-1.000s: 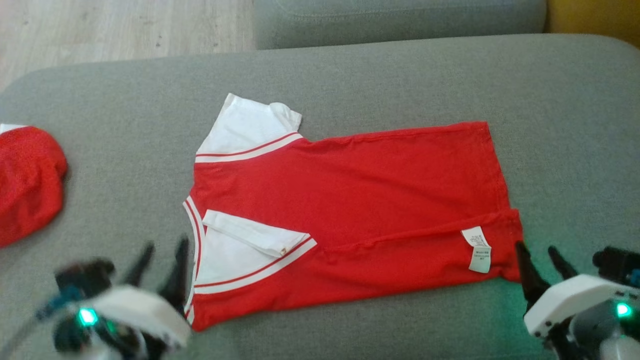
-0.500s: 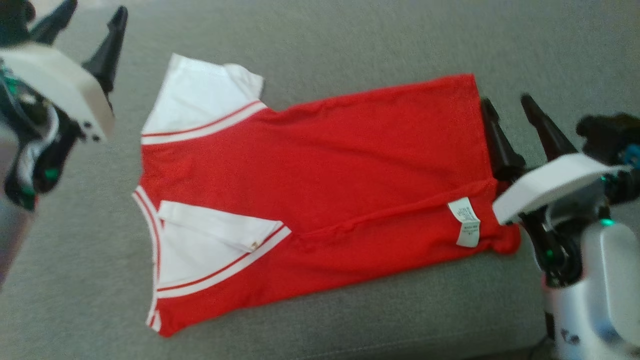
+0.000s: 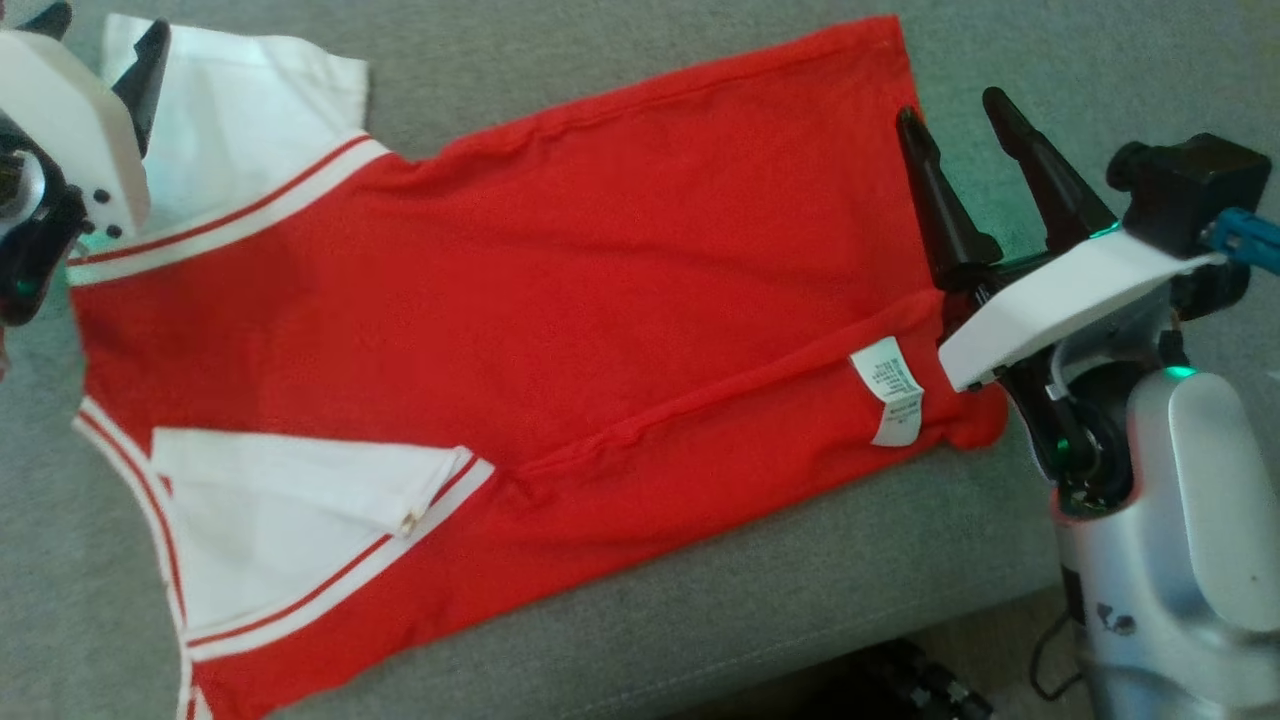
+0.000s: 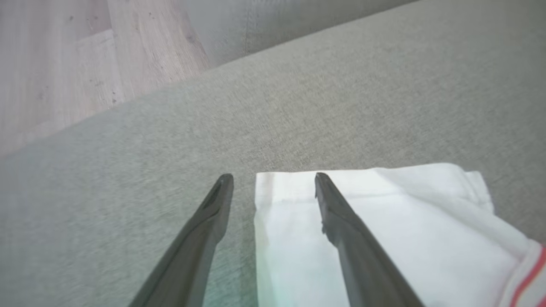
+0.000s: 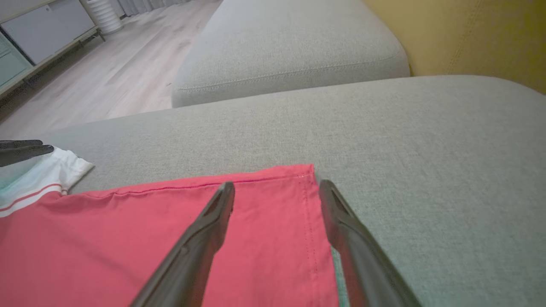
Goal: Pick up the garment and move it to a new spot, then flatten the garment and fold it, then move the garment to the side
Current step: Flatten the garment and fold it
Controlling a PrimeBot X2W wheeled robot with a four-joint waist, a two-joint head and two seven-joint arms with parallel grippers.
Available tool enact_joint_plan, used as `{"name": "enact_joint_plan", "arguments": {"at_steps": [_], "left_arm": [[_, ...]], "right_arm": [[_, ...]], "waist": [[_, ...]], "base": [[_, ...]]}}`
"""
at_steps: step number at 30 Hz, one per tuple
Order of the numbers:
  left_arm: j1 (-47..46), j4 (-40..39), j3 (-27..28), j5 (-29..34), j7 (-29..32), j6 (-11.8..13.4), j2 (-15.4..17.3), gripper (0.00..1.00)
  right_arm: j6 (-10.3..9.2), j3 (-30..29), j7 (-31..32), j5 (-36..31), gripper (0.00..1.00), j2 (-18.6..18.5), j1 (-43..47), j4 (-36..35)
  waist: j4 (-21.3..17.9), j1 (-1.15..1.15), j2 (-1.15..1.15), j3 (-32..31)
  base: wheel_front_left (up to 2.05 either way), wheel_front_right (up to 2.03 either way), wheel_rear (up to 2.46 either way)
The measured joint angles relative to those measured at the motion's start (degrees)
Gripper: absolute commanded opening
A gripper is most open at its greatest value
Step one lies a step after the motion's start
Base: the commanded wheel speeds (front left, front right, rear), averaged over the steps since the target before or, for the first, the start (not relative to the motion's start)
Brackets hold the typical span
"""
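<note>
Red garment (image 3: 500,300): lies flat on the grey cushion (image 3: 700,600), spread between the two grippers; its lower strip is folded over the body.
Care label (image 3: 888,390): white, on the folded strip, just beside the right gripper's housing.
Head view shows: the garment almost whole, the far sleeve (image 3: 250,100) spread out, and the near sleeve (image 3: 290,480) folded onto the body.
Left wrist view shows: wooden floor (image 4: 64,64) past the cushion edge, ahead and left of the fingers.
Right wrist view shows: a second grey cushion (image 5: 290,55) ahead, a yellow surface (image 5: 469,34) to the upper right, and a pale cabinet (image 5: 42,25) to the far left.
Left gripper (image 3: 105,25): fingers wide apart and empty. One finger is over the far sleeve's corner, the other over bare cushion. Contact cannot be determined.
Right gripper (image 3: 950,105): fingers wide apart and empty, straddling the hem edge near the far corner. One finger is over red fabric, the other over cushion.
Count: one garment, two sleeves, one label, two cushions, two grippers, two fingers each.
</note>
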Motion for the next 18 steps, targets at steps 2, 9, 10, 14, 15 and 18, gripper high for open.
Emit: {"name": "enact_joint_plan", "arguments": {"at_steps": [2, 9, 10, 14, 15, 18], "left_arm": [[-0.04, 0.63, -0.29, -0.43, 0.79, -0.35, -0.02, 1.00], [-0.87, 0.87, -0.47, -1.63, 4.83, -0.92, 0.04, 1.00], [-1.15, 0.68, -0.59, -1.93, 5.63, -0.93, 0.09, 0.93], [-1.33, -0.89, -1.54, -2.54, 7.99, -1.49, 0.12, 0.18], [-1.41, -1.23, -1.86, -2.52, 8.14, -1.49, 0.14, 0.00], [-1.42, -1.63, -2.30, -1.36, 7.06, -1.37, 0.13, 0.00]], "right_arm": [[0.00, 0.04, -0.48, 0.29, 1.00, -0.01, 0.00, 0.29], [0.00, 0.04, -1.05, 0.30, 1.00, -0.02, -0.36, 0.91], [0.00, 0.04, -1.07, 0.30, 1.00, -0.02, -0.69, 0.98], [0.00, 0.24, -1.47, 0.27, 1.00, -0.20, -1.86, 1.25], [0.00, 0.43, -1.46, 0.25, 1.00, -0.56, -2.21, 1.41], [0.00, 0.69, -0.49, 0.19, 1.00, -1.58, -3.81, 2.74]], "waist": [[-0.74, -0.01, 0.00, 0.82], [-1.34, -0.02, 0.00, 1.59], [-1.32, -0.02, 0.00, 1.64], [-1.12, -0.02, 0.00, 1.72], [-1.04, -0.02, 0.00, 1.72], [-0.72, -0.02, 0.00, 1.49]], "base": [[0.00, 0.00, 0.00], [0.00, 0.00, 0.00], [0.00, 0.00, 0.00], [0.00, 0.00, 0.00], [0.00, 0.00, 0.00], [0.00, 0.00, 0.00]]}}
